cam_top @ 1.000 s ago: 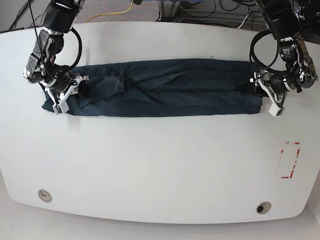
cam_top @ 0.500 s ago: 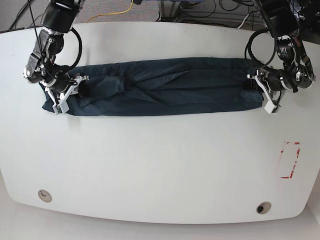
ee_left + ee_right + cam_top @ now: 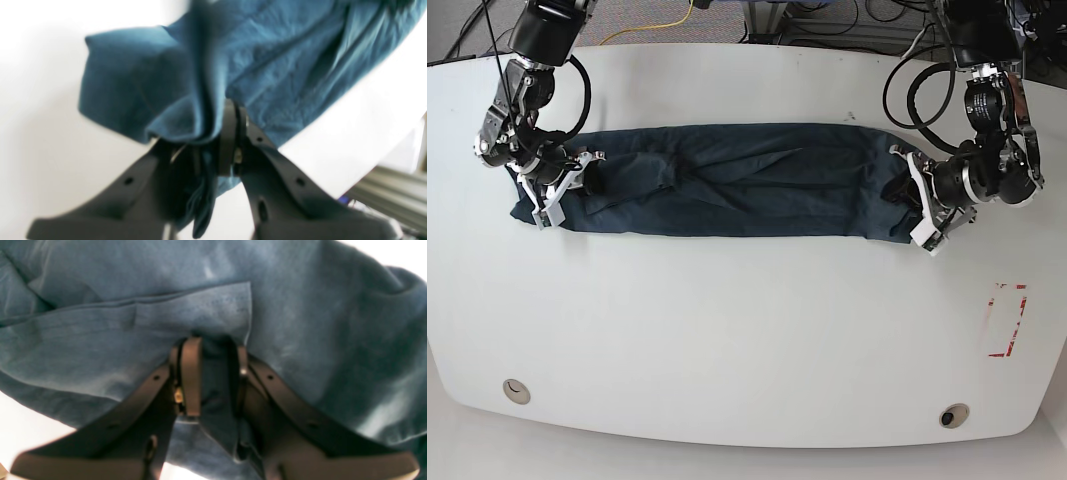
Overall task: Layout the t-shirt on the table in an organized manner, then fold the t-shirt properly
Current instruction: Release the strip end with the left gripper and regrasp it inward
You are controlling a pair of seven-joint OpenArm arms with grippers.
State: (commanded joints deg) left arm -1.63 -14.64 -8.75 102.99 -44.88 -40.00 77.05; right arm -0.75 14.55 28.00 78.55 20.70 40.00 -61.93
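The t-shirt (image 3: pixel 727 180) lies as a long, narrow folded band across the far half of the table (image 3: pixel 727 330), running side to side, wrinkled, with a diagonal crease near its middle. Right gripper (image 3: pixel 567 185) sits at the band's end on the base view's left, low against the tabletop; in its wrist view the two dark fingers (image 3: pixel 190 376) are closed on a pinch of blue cloth, a folded hem edge lying just above the tips. Left gripper (image 3: pixel 919 212) is at the opposite end, pinching the shirt's end fold — its wrist view shows cloth (image 3: pixel 206 76) bunched between the fingers (image 3: pixel 230 136) and rising away from them, so that end seems lifted slightly off the surface, though blur makes this uncertain. The end at the left gripper is rumpled and drawn in toward the shirt's middle. Red tape rectangle (image 3: pixel 1007 320) is on the table near the edge, well apart from the shirt; two round holes (image 3: pixel 954 415) sit along the near edge.
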